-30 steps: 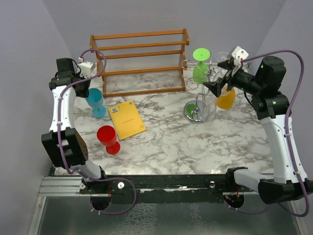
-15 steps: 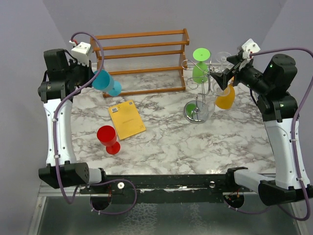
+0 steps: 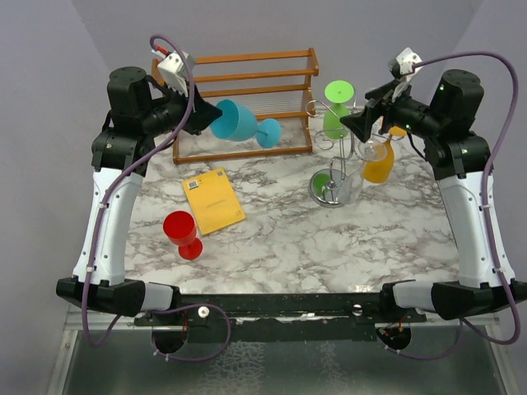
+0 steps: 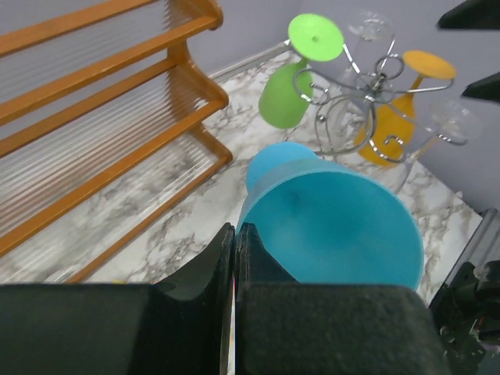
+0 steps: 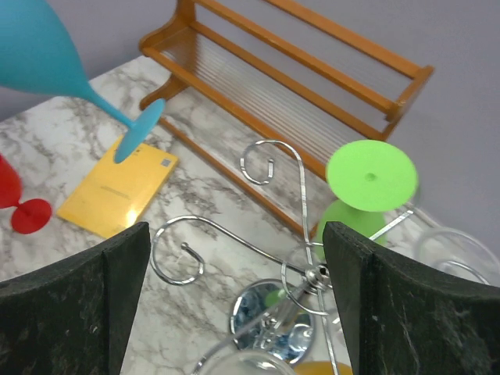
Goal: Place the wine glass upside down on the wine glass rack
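At 12 o'clock of the marble table (image 3: 370, 239) stands a brown wooden shelf (image 3: 239, 82). A yellow booklet (image 3: 212, 200) lies at 9 o'clock, and a red glass (image 3: 181, 230) stands upright at 8 o'clock.

The wine glass rack (image 3: 332, 185) stands at 2 o'clock on its shiny round foot. A green glass (image 3: 338, 113) hangs upside down at 12 o'clock of the pole. An orange glass (image 3: 380, 167) hangs at 3 o'clock. Two curled wire arms (image 5: 181, 251) on the 9 o'clock side carry nothing.

The right claw (image 5: 234, 226) hangs just above the top of the rack. Its fingers stand far apart and touch nothing.

The left claw (image 4: 235, 234) is pressed together on the bowl end of the blue wine glass (image 3: 236, 122) and holds it up in the air. The glass lies on its side in front of the shelf, at 9 o'clock of the rack and well apart from it. Its foot points toward the rack. It is not on the rack.

The count is one shelf, one wire rack, one booklet and two claws. There is one glass each in blue, red, green and orange. There are also clear glasses (image 4: 449, 121) on the rack. I make out two, but they are hard to see against the wire.
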Controlling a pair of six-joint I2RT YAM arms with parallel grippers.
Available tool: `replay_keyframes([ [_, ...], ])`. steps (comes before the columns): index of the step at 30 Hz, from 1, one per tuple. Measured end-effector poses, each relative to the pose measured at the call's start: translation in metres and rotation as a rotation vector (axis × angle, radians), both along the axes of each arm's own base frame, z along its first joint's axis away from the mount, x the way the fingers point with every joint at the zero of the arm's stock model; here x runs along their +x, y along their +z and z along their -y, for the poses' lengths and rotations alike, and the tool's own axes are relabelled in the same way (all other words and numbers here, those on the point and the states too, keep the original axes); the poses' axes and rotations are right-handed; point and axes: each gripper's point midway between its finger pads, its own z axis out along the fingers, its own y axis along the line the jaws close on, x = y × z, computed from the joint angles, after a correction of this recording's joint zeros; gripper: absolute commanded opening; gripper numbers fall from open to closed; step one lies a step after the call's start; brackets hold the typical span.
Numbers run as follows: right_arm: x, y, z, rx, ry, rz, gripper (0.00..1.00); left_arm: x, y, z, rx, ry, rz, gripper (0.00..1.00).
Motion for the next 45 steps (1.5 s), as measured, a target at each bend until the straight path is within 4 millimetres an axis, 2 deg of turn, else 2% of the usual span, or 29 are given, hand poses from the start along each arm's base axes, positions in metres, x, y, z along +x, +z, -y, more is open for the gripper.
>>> replay_keyframes([
  [7,0.004,-0.015,-0.049,0.028,0.111,-0.108,0.86,0.0,0.043,0.027,-0.122,-0.052,0.078,0.0],
  [9,0.003,-0.021,-0.059,0.04,0.129,-0.144,0.8,-0.002,0.054,0.035,-0.151,-0.07,0.109,0.0],
  [11,0.004,-0.023,-0.065,0.054,0.136,-0.167,0.72,-0.003,0.062,0.039,-0.172,-0.08,0.131,0.0],
  [15,0.006,-0.018,-0.074,0.095,0.144,-0.185,0.69,-0.005,0.073,0.045,-0.205,-0.093,0.154,0.0],
  [30,0.008,0.01,-0.085,0.238,0.145,-0.191,0.45,-0.002,0.086,0.05,-0.254,-0.088,0.163,0.0],
  [35,0.011,0.009,-0.089,0.267,0.145,-0.217,0.32,-0.002,0.088,0.05,-0.258,-0.089,0.171,0.0],
  [45,0.013,0.007,-0.1,0.31,0.156,-0.275,0.14,0.0,0.088,0.051,-0.261,-0.078,0.178,0.0],
])
